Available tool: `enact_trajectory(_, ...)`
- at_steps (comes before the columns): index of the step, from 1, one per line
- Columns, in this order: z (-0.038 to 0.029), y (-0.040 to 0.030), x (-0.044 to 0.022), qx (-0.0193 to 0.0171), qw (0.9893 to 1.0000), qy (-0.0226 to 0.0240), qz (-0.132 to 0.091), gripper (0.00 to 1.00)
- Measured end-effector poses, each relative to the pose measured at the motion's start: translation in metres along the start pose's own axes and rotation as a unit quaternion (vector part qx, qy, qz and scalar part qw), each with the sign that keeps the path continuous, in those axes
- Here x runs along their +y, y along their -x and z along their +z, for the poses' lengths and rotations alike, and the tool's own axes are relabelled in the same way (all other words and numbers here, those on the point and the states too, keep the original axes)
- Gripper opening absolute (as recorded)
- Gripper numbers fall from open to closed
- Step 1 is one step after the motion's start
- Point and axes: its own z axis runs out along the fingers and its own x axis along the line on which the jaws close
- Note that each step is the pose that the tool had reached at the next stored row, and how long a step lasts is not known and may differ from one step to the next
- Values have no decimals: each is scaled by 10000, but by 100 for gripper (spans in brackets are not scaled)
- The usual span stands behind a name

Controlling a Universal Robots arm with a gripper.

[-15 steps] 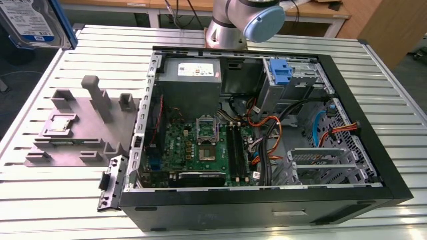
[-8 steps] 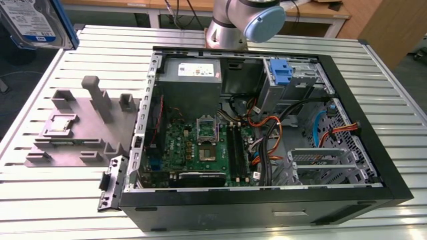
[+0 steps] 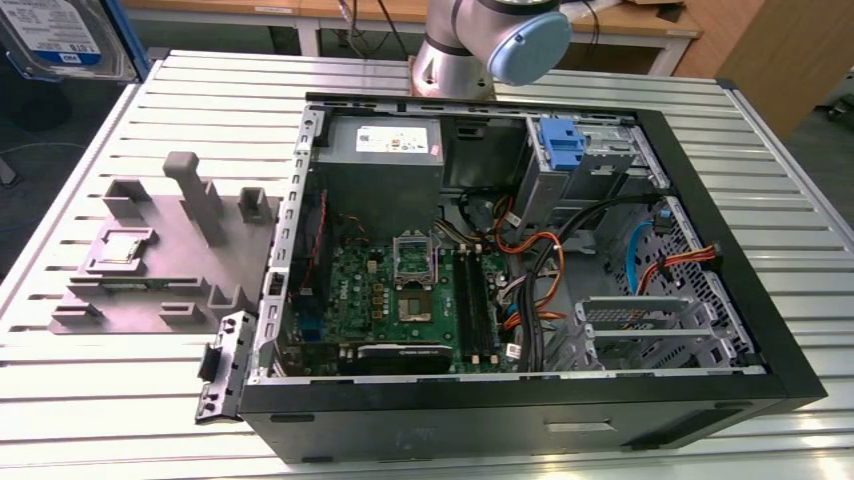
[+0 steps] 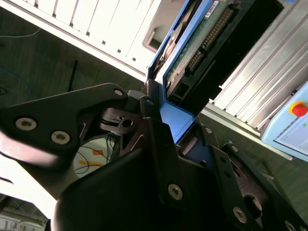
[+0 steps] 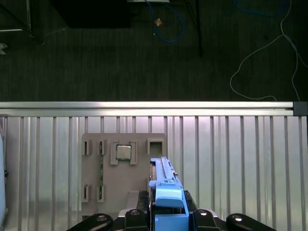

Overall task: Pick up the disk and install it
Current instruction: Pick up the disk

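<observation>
Slatted table [image 5: 231, 159], grey fixture [image 5: 130, 178], open computer case [image 3: 534, 405], fingers [image 4: 156, 125] clamped on the disk [image 4: 202, 43]

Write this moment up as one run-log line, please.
gripper: shut on disk at its blue carrier | disk: held in the air, clear of grey fixture | computer case: open, disk not installed

The arm [image 3: 447, 55] is silver-grey with a pale blue joint cap [image 3: 527, 45]. The gripper [image 4: 174, 115] has black linkage plates [image 4: 53, 120] carrying silver screws [image 4: 175, 191].
</observation>
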Motion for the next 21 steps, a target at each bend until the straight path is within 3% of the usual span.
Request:
enact_trajectory(7,-5,-121,-7,19,10000,0,1,37)
enact_trajectory(9,-5,-144,-37,22,10000,-1,1,37)
enact_trajectory(12,-9,-157,-146,23,10000,-1,1,37)
enact_trajectory(21,-20,-153,-557,26,10000,-1,1,37)
